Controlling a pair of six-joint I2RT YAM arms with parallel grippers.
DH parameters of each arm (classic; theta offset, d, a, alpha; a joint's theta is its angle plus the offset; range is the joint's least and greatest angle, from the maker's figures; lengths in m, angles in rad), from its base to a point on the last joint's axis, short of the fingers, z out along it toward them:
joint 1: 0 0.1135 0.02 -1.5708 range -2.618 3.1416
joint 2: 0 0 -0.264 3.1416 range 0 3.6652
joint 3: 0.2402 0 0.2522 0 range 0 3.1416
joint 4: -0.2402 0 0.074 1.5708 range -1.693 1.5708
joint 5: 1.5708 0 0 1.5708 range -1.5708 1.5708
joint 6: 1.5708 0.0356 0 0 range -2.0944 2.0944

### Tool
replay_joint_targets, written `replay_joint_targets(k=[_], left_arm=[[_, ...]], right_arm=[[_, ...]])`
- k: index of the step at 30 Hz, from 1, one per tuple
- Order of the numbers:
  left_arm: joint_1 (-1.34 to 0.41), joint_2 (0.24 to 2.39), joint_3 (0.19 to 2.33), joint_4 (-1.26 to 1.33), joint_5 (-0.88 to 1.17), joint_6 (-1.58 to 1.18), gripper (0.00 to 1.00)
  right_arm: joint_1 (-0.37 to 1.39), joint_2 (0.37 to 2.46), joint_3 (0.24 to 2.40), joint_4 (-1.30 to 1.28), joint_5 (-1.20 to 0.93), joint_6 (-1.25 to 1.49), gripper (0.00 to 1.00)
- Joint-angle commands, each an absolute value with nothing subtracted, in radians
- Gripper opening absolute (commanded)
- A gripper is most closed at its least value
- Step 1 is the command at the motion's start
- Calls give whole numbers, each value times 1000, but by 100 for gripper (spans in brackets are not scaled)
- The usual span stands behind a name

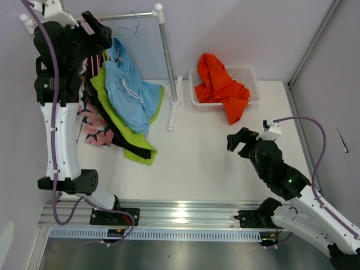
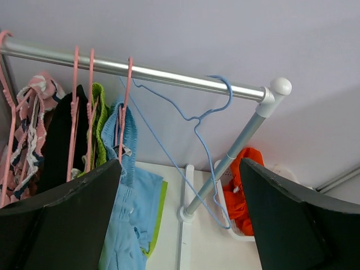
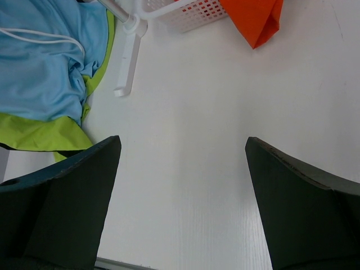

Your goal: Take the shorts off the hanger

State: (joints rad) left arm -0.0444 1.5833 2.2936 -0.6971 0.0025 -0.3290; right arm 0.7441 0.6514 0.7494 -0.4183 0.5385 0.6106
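While the left gripper (image 2: 180,163) hangs up by the rail (image 2: 169,76), its fingers stand wide apart with nothing between them. Just beside one finger, the light blue shorts (image 2: 128,169) hang from a pink hanger (image 2: 128,95). The lime green shorts (image 2: 98,115), the black shorts (image 2: 59,138) and the pink patterned shorts (image 2: 39,87) follow in a row further along the rail, away from its post. A bare blue hanger (image 2: 199,126) hooks the rail on the post side of them. The right gripper (image 3: 181,140) is also spread wide and holds nothing, well above the white table (image 3: 185,112), well apart from the rack. Beyond it, the orange shorts (image 1: 219,84) lie draped in the white basket (image 1: 251,76), one corner hanging over its near wall.
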Motion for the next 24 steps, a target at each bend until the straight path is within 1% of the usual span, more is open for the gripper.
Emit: replay_joint_targets(k=[1, 2, 4, 5, 7, 8, 9, 12, 18, 24], left_arm=[[-38, 1624, 2235, -718, 14, -291, 89], [-35, 1628, 2229, -709, 12, -288, 85], [-25, 1641, 2217, -703, 18, -290, 81], [-22, 1657, 2217, -701, 20, -290, 76], [-15, 1672, 2218, -698, 15, -288, 71], [-12, 1681, 2221, -693, 14, -287, 63], [-9, 1690, 2233, -695, 9, -287, 61], [-3, 1718, 2229, -683, 5, -281, 59], [-3, 1761, 2253, -678, -44, -264, 62], [-3, 1808, 2267, -680, -80, -247, 62]], right_arm=[[762, 643, 756, -429, 578, 626, 99], [765, 641, 758, -436, 584, 624, 99], [770, 641, 762, -449, 589, 623, 99], [772, 637, 765, -457, 595, 624, 100], [775, 634, 767, -468, 604, 623, 99], [775, 632, 767, -478, 612, 623, 99], [776, 626, 765, -483, 615, 623, 99], [776, 612, 761, -500, 624, 627, 99], [778, 609, 749, -509, 632, 630, 99], [776, 623, 747, -503, 632, 624, 99]])
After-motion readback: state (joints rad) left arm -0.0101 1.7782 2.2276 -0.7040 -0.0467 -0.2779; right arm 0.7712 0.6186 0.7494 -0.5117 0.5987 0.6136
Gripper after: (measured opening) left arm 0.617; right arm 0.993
